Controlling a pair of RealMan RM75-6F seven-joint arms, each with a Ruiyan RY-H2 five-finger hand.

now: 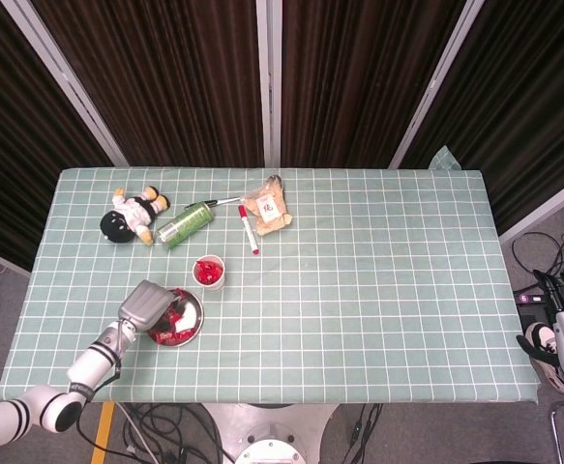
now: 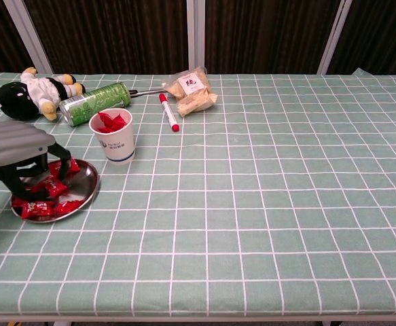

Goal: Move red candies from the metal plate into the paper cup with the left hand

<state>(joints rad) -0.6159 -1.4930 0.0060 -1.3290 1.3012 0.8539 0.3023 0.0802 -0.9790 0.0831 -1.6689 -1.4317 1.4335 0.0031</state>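
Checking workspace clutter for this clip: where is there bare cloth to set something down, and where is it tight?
Bare: the whole stretch of the table right of the red marker and snack bag, out to its right edge, plus the front strip. Crowded: the back-left cluster of plush toy, green can, paper cup and metal plate under the left hand.

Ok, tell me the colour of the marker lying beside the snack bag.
The marker is red with a white middle, clearest in the chest view.

Red candies on metal plate (more fill upright paper cup).
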